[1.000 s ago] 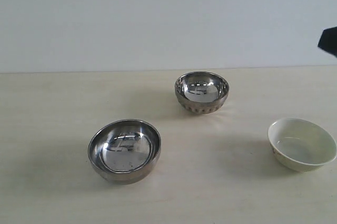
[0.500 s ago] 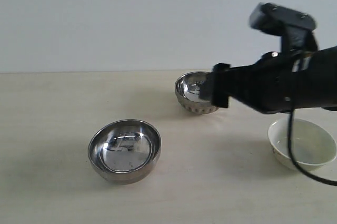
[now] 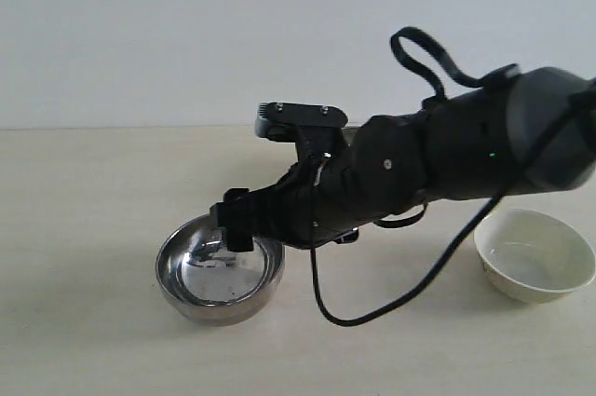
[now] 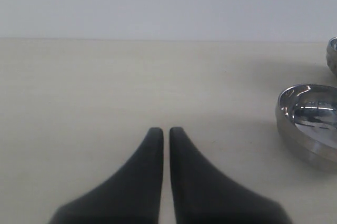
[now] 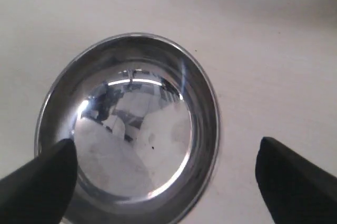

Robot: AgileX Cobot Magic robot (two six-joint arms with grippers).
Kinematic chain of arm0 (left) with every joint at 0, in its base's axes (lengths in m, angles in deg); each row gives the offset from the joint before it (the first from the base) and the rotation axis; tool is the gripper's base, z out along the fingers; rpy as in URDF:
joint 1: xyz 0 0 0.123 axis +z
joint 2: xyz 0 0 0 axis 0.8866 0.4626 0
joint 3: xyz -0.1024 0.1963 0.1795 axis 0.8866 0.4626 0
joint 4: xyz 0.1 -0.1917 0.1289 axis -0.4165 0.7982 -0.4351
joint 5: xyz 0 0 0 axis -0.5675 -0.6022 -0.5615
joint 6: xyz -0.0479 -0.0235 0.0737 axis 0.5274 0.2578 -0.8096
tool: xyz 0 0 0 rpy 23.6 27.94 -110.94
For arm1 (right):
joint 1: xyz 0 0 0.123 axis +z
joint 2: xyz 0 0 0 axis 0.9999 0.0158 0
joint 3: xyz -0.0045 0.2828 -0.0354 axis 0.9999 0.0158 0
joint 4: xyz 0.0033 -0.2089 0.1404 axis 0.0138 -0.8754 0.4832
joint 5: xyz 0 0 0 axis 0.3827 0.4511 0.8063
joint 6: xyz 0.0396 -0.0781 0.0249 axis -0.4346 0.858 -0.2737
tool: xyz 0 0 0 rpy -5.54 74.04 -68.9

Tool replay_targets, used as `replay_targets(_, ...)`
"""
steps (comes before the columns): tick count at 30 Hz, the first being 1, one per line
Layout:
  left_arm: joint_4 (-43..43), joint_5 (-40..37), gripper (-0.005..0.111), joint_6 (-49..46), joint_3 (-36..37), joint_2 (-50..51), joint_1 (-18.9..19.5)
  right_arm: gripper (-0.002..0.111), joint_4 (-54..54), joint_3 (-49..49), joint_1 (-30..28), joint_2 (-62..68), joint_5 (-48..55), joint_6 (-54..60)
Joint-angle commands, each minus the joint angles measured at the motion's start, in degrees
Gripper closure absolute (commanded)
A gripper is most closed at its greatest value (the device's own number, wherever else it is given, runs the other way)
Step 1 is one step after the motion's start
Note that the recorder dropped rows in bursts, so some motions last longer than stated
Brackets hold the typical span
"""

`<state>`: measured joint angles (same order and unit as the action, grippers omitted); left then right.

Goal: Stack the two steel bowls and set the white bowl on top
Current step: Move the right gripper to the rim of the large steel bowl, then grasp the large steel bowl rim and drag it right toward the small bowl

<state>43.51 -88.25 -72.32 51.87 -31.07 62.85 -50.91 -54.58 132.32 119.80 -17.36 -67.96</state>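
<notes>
The wider smooth steel bowl [image 3: 221, 268] sits at the front left of the table, and its mirror inside fills the right wrist view [image 5: 131, 134]. My right gripper [image 3: 229, 221] has reached across and hangs open over that bowl [image 5: 166, 144]. One finger [image 5: 50, 174] overlaps the rim; the other [image 5: 295, 179] is outside it over the table. The ribbed steel bowl is hidden behind the right arm in the exterior view; only a sliver [image 4: 333, 55] shows in the left wrist view. The white bowl [image 3: 535, 254] stands at the right. My left gripper [image 4: 166, 130] is shut and empty, to one side of the wide bowl [image 4: 310, 121].
The pale wooden table [image 3: 84, 191] runs back to a plain light wall. The right arm's thick black body [image 3: 438, 158] and its cable loop [image 3: 372, 307] span the middle of the table above the surface.
The right arm has swept from the right side across the table to the left, past the ribbed bowl, and now hovers over the wide steel bowl. The bowls have not moved.
</notes>
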Motion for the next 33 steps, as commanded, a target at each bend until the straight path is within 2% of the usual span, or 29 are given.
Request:
replay_targets(1, 0.0, 0.43, 0.103, 0.27, 0.17, -0.18, -0.29, 0.026, 0.02, -3.19, 0.13, 4.47, -1.68, -0.71)
replay_targets(19, 0.0, 0.43, 0.103, 0.27, 0.17, -0.18, -0.29, 0.026, 0.02, -4.66, 0.13, 14.28, -6.79, -1.57)
replay_targets(21, 0.0, 0.43, 0.103, 0.27, 0.17, -0.18, -0.29, 0.029, 0.02, -4.66, 0.13, 14.61, -6.66, -1.57)
replay_targets(23, 0.0, 0.43, 0.103, 0.27, 0.17, -0.18, -0.29, 0.054, 0.02, -4.66, 0.13, 14.58, -6.66, -1.57)
replay_targets(26, 0.0, 0.43, 0.103, 0.27, 0.17, -0.18, -0.29, 0.1, 0.02, -4.66, 0.13, 14.58, -6.41, -1.57)
replay_targets(27, 0.0, 0.43, 0.103, 0.27, 0.17, -0.18, -0.29, 0.108, 0.02, -4.66, 0.13, 14.37, -6.41, -1.66)
replay_targets(33, 0.0, 0.43, 0.103, 0.27, 0.17, -0.18, -0.29, 0.108, -0.1, -4.66, -0.16, 9.94, -4.63, -0.45)
